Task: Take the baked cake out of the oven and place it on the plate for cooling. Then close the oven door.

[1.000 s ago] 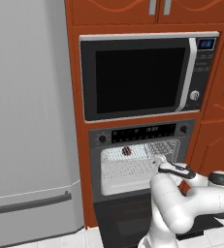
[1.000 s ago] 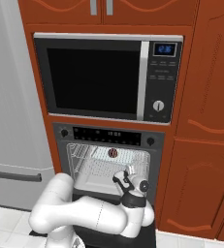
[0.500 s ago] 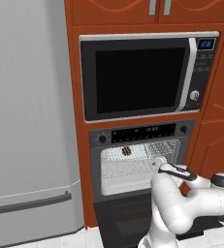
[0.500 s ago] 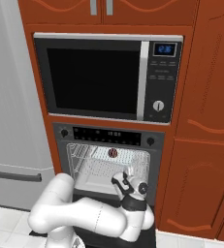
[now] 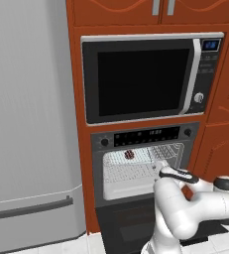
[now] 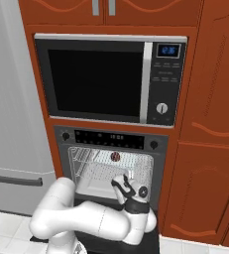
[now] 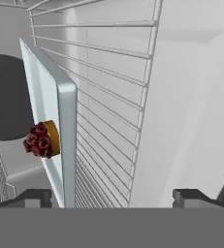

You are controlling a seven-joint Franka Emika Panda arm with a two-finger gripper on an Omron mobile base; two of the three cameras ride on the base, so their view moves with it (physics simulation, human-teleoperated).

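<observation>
One baked cake [image 5: 129, 155] sits on a tray [image 7: 65, 126] on the oven [image 5: 145, 166] rack; the gripper [image 7: 111, 196] is inside, jaws spread wide, apparently touching nothing.

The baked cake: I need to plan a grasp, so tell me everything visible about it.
The baked cake is a tiny round lump, knobbly dark red on top with an orange-tan base. It sits on a pale tray on the wire rack inside the open oven, towards the back. Nothing else touches it; the open gripper is still short of it.

Arm bent fwd, gripper [image 7: 113, 196] rolled sideways, jaws wide open.
</observation>
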